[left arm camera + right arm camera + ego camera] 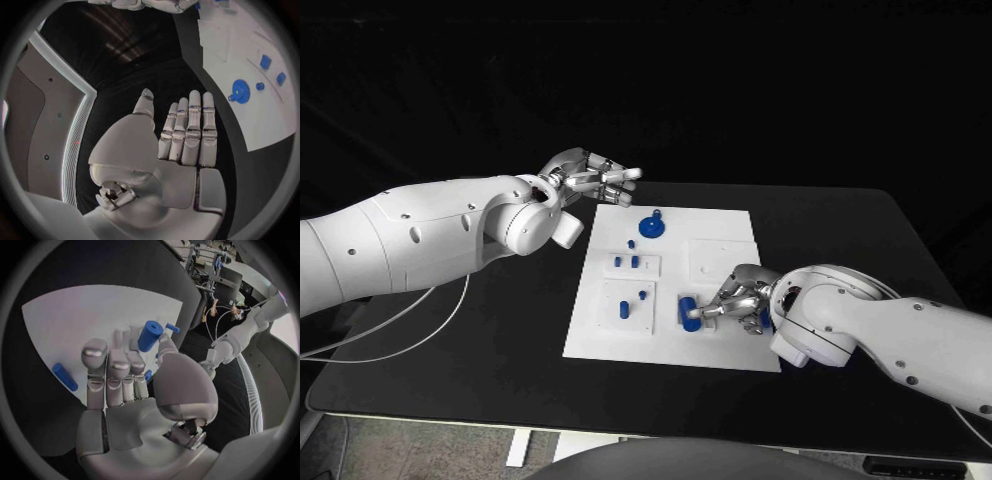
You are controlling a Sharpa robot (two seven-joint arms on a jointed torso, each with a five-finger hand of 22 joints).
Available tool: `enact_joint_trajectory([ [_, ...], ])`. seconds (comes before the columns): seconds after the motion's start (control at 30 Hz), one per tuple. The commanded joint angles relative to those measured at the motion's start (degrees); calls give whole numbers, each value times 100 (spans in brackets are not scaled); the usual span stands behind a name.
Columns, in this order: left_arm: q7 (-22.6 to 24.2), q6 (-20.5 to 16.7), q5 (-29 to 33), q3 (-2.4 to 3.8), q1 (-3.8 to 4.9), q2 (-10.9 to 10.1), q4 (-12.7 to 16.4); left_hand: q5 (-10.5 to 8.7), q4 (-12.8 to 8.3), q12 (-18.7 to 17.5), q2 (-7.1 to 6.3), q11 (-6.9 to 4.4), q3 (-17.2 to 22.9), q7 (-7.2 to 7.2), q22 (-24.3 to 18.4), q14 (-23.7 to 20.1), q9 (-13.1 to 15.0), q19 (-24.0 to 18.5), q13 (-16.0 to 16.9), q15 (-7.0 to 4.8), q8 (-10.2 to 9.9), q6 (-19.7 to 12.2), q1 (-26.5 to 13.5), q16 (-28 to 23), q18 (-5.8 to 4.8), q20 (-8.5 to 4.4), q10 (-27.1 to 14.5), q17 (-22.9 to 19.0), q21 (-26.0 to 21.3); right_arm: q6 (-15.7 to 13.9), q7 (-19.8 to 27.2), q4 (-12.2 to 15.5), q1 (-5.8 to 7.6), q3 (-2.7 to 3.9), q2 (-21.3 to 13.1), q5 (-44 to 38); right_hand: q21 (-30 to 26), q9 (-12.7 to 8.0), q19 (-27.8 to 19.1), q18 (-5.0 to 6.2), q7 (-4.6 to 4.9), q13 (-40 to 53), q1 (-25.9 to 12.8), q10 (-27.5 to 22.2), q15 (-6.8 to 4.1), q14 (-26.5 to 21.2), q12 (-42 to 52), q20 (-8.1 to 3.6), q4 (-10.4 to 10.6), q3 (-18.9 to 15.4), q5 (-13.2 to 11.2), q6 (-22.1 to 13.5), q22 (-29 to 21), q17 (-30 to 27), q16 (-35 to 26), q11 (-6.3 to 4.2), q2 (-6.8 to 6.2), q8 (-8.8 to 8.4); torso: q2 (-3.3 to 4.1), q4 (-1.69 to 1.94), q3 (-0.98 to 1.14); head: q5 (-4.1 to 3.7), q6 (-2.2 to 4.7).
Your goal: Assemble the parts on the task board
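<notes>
The white task board lies in the middle of the black table. A blue disc with a peg stands at its far end, and small blue parts sit in its left-hand plates. My right hand is low over the board's near right part. It pinches a blue cylinder between the thumb and a fingertip, with the other fingers curled. Another blue cylinder lies flat on the board beside those fingers. My left hand hovers off the board's far left corner, fingers straight and nothing in it.
More small blue parts sit in the near left plate. The blue disc and two square blue parts are also seen from the left wrist. Bare black table surrounds the board on both sides.
</notes>
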Motion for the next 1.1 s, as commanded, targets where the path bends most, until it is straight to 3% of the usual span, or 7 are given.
enact_joint_trajectory([
  [0.03, 9, 81, 35, 5, 8, 0, 9, -30, 25, -11, -25, 13, -8, 8, -9, -19, 1, 32, 7, 38, -14, -47, -57, -10, -53, 6, -41, 9, 40, 31, 160, 18, -7, 1, -8, -69, 29, -7, 290, -68, -4, 9, -6, 3, -17, 12, 30, -5, 74, -31, 13, 17, 512, 10, 35, -19, -52, 21, 0, 2, -3, -6, 6],
  [0.17, 1, 85, 35, 5, 8, -4, 7, -24, 33, -11, -15, 13, -3, 9, -15, -19, 2, 31, 7, 38, -11, -51, -65, -10, -52, 6, -43, 9, 41, -25, 196, 23, -7, 3, -15, -61, 40, 2, 293, -66, -6, 12, -34, 8, -17, 15, 33, -5, 371, -112, 2, 13, 512, 17, 36, -21, -80, 21, 5, 6, -4, -12, 17],
  [0.53, -13, 93, 35, 5, 8, -10, 8, -22, 43, -10, -12, 12, -5, 9, -20, -19, 2, 30, 7, 38, -11, -52, -75, -9, -53, 7, -42, 9, 42, -62, 337, 3, -7, 12, -24, 3, 65, 7, 295, -69, -16, 9, -109, 30, -23, 17, 39, -11, 325, -99, 145, 39, 515, 23, 42, -29, 14, 21, 6, 16, -3, -8, 5],
  [0.63, -23, 98, 35, 5, 8, -16, 6, -22, 43, -10, -12, 12, -5, 9, -20, -19, 2, 30, 7, 38, -11, -52, -75, -9, -53, 7, -42, 9, 42, 37, 401, 24, -7, 18, -49, 48, 73, 6, 294, -70, -16, 11, -62, 33, -23, 18, 42, -11, 223, -100, 125, 47, 517, 27, 46, -30, 56, 20, 6, 11, -2, -4, 2],
  [0.77, -31, 103, 35, 5, 8, -22, -1, -16, 51, -10, 0, 13, -4, 12, -30, -19, 1, 31, 7, 38, -12, -62, -77, -10, -52, 7, -43, 10, 47, 188, 429, 47, -8, 23, -83, 66, 88, -9, 291, -80, -15, 13, 70, 37, -24, 15, 46, -12, -151, 63, 218, 77, 521, 32, 51, -29, 130, 18, 5, 5, -4, 7, -13],
  [0.9, -39, 108, 35, 5, 8, -23, -5, -13, 45, -9, 2, 12, -3, 11, -33, -19, 2, 32, 7, 38, -11, -65, -68, -10, -52, 6, -41, 10, 48, 295, 425, 59, -10, 25, -111, 75, 82, -43, 286, -82, -9, 12, 122, 37, -24, 14, 46, -12, -376, 288, 222, 91, 519, 33, 48, -28, 103, 17, 3, 0, -2, 12, -18],
  [1.1, -48, 115, 35, 5, 8, -22, -11, -13, 45, -9, 2, 12, -3, 11, -33, -19, 2, 32, 7, 38, -11, -65, -68, -10, -52, 6, -41, 10, 48, 344, 413, 60, -16, 26, -129, 67, 88, -63, 288, -84, -18, 10, 164, 40, -25, 16, 45, -13, -387, 502, 238, 111, 522, 36, 46, -33, 21, 18, 5, 4, 2, 3, -26],
])
